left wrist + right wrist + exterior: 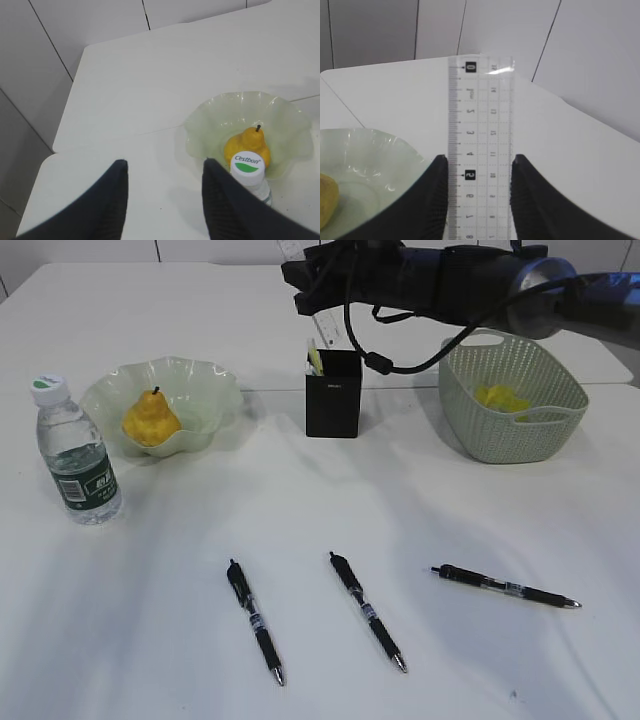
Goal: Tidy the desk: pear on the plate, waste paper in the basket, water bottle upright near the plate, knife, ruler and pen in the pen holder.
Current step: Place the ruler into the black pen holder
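Note:
My right gripper (318,290) is shut on the clear ruler (329,332) and holds it upright over the black pen holder (333,400), the ruler's lower end at the holder's mouth. In the right wrist view the ruler (480,125) sits edge to edge between the fingers (432,200). A yellow item (315,358) sticks out of the holder. The pear (150,420) lies on the green plate (215,390). The water bottle (78,455) stands upright left of the plate. Yellow paper (500,397) lies in the basket (520,435). Three pens (255,622) (368,612) (505,587) lie on the desk (150,620). My left gripper (165,170) hangs open and empty over the desk.
The right arm and its cable (440,280) stretch across the back from the right, above the basket. In the left wrist view the desk's left edge (60,130) and a grey wall (30,75) lie close by.

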Controlling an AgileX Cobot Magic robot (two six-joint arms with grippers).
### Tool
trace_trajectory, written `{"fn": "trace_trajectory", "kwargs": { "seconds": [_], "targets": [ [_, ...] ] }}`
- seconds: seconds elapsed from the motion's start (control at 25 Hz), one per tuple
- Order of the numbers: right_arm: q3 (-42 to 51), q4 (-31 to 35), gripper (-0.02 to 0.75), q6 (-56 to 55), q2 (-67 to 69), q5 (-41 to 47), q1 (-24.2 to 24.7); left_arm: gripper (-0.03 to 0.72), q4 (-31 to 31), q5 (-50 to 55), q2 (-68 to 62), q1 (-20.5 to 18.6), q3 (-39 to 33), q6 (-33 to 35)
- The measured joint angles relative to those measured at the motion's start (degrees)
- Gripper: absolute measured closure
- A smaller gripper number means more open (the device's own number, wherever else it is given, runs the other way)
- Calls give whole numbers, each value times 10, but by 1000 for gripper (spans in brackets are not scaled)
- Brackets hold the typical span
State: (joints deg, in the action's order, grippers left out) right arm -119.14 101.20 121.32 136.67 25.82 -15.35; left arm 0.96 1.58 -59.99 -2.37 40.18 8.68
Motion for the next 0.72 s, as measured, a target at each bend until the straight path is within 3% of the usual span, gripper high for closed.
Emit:
{"fn": "trace_trajectory", "kwargs": {
  "seconds": [0.72],
  "targets": [
    [-69, 1, 459, -4, 67, -47, 2, 347, 1, -10, -1, 0, 0, 0]
  ]
}}
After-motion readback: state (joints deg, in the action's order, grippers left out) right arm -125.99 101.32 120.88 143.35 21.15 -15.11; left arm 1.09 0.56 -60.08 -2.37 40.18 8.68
